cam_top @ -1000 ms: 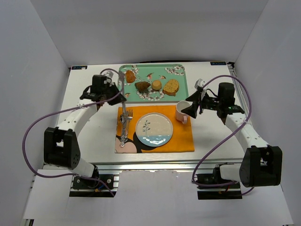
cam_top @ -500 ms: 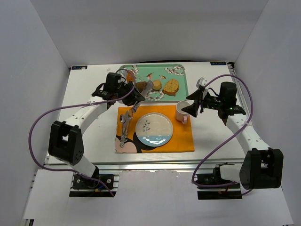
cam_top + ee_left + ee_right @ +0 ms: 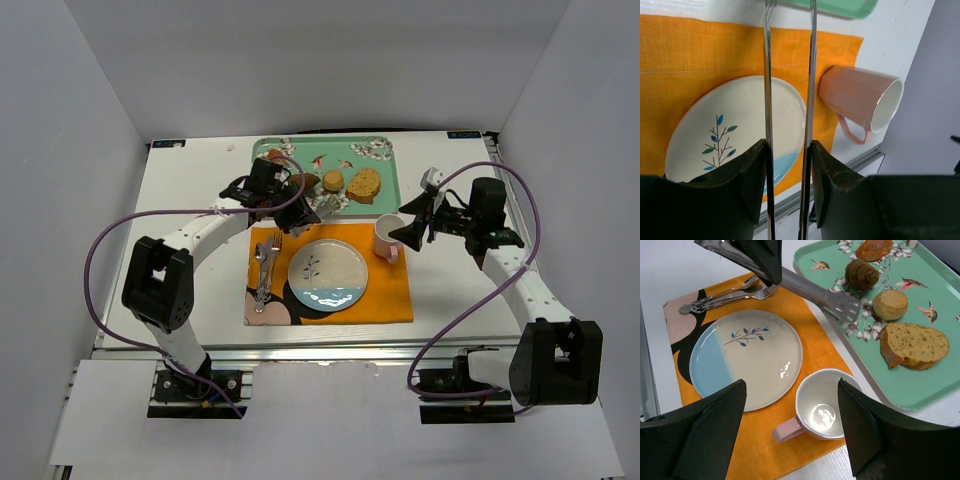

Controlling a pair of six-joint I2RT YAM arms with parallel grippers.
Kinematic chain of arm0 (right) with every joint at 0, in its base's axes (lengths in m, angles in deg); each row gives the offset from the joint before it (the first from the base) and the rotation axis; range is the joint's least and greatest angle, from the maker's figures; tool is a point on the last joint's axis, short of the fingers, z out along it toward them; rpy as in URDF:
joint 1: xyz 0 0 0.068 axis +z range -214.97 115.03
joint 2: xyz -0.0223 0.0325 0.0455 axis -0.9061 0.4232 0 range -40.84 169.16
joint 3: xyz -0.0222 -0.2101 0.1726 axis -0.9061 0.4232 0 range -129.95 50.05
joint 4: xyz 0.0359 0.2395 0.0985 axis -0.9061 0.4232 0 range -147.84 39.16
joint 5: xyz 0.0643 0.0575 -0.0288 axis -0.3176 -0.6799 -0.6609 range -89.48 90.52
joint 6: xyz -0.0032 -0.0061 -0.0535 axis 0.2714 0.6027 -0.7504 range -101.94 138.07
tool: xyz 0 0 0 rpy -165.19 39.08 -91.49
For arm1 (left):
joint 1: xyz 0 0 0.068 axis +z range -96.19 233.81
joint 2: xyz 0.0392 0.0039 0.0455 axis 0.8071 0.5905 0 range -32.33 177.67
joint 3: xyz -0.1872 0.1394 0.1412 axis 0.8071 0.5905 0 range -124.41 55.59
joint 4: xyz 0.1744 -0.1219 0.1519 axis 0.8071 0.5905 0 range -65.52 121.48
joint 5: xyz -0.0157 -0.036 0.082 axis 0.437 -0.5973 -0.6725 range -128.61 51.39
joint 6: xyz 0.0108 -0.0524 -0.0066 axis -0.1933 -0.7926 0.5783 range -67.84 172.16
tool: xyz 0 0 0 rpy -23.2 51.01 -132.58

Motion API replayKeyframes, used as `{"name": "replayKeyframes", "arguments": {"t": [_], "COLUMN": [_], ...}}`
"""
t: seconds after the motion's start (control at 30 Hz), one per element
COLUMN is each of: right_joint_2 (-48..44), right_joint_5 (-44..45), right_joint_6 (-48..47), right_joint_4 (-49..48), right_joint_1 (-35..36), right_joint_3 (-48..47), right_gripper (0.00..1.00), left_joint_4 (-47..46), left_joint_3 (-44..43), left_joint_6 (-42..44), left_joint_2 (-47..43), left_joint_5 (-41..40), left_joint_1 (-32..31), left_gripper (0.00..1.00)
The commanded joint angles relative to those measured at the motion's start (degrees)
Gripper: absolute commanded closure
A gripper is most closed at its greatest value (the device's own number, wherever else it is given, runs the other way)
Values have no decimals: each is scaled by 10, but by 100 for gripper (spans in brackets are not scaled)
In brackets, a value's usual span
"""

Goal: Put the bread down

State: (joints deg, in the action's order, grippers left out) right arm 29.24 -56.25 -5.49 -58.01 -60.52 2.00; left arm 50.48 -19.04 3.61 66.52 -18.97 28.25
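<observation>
The bread (image 3: 333, 181) (image 3: 890, 303) is a small round golden bun resting on the green tray (image 3: 393, 188) (image 3: 930, 385). My left gripper (image 3: 298, 205) (image 3: 788, 145) is partly open around metal tongs (image 3: 811, 75) (image 3: 842, 305), its jaws on either side of the two arms, which stand a little apart. The tongs' flat tips lie at the tray's near edge, just short of the bun and not touching it. My right gripper (image 3: 410, 226) (image 3: 791, 385) hangs open above the pink mug (image 3: 387, 238) (image 3: 825, 405), holding nothing.
A white and blue plate (image 3: 327, 273) (image 3: 747, 357) sits on the orange placemat (image 3: 390, 290), with a fork and spoon (image 3: 266, 262) (image 3: 725, 297) to its left. The tray also carries a dark brown wedge (image 3: 862, 272), a large tan slice (image 3: 364, 184) (image 3: 915, 345) and an orange piece (image 3: 874, 247).
My left arm has swung right from beside the placemat to the tray's near edge, and the tongs' arms have spread apart. The right arm has hardly moved.
</observation>
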Motion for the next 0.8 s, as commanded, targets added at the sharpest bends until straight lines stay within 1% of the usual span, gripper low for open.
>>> {"name": "replayKeyframes", "arguments": {"t": [0.0,0.13,0.17,0.5,0.77], "right_joint_2": [-10,-9,-9,-8,-6], "right_joint_5": [-13,-14,-14,-13,-17], "right_joint_6": [3,6,5,4,7], "right_joint_4": [-21,-26,-26,-26,-32], "right_joint_1": [-5,-4,-5,-8,-10], "right_joint_3": [6,8,9,9,9], "right_gripper": [22,22,22,22,22], "left_joint_4": [-47,-118,-148,-201,-263], "left_joint_3": [-16,10,21,40,85], "left_joint_6": [-57,-134,-145,-208,-291], "left_joint_2": [-20,-16,-15,3,-4], "left_joint_5": [-33,-35,-32,-30,-33], "left_joint_1": [-5,-7,-7,-8,-8], "left_gripper": [51,51,51,50,50]}}
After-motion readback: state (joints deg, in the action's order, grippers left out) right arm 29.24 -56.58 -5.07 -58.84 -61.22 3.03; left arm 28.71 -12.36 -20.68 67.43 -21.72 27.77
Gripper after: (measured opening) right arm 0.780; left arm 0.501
